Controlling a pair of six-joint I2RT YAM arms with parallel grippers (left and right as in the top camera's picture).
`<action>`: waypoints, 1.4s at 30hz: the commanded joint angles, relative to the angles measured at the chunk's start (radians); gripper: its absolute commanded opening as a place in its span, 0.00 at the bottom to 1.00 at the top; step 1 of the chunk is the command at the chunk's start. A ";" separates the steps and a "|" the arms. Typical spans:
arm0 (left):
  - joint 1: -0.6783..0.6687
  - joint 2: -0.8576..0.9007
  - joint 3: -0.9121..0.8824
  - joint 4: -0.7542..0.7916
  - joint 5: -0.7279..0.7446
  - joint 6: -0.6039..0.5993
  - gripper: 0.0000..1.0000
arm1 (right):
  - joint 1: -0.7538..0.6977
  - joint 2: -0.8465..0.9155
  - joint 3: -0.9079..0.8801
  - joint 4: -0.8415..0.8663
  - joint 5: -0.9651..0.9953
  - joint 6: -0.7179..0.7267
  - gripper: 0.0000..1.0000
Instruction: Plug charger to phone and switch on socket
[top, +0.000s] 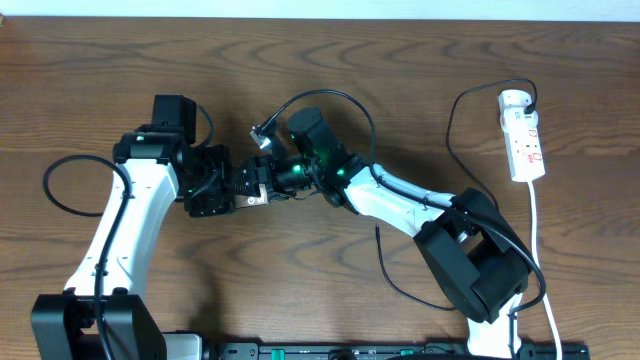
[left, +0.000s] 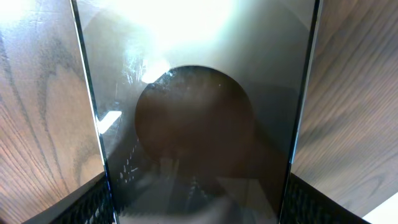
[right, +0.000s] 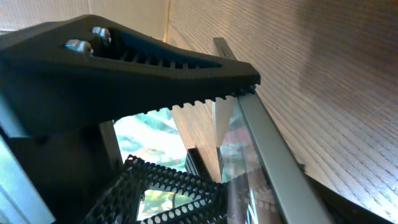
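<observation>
Left tool (top: 238, 192) is clamped across the phone (left: 199, 124), just left of table (top: 400, 50) centre. Right tool (top: 268, 180) is touching the phone's edge, but I can't tell if it's gripping. Charger (top: 335, 97) tip sits loose at 4 o'clock of them, socket (top: 523, 135) off at 2 o'clock. Risk imo: the cable runs under the right arm (top: 400, 195), so a swing could snag it and drag the socket

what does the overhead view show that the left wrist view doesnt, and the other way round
Only overhead: the socket at the table's right side, the charger cable trailing from it, and both arms meeting mid-table. Only left wrist: the phone close up, its glossy face full of glare, with the left gripper clamped on its two long edges. Both: the wooden table.
</observation>
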 joint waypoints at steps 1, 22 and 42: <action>-0.002 -0.006 0.037 0.001 0.015 0.008 0.08 | 0.009 -0.003 0.013 0.000 0.011 -0.021 0.67; -0.002 -0.006 0.037 0.001 0.064 0.010 0.07 | 0.020 -0.003 0.013 -0.001 0.034 -0.029 0.44; -0.002 -0.006 0.037 0.001 0.064 0.035 0.07 | 0.020 -0.003 0.013 -0.001 0.037 -0.045 0.29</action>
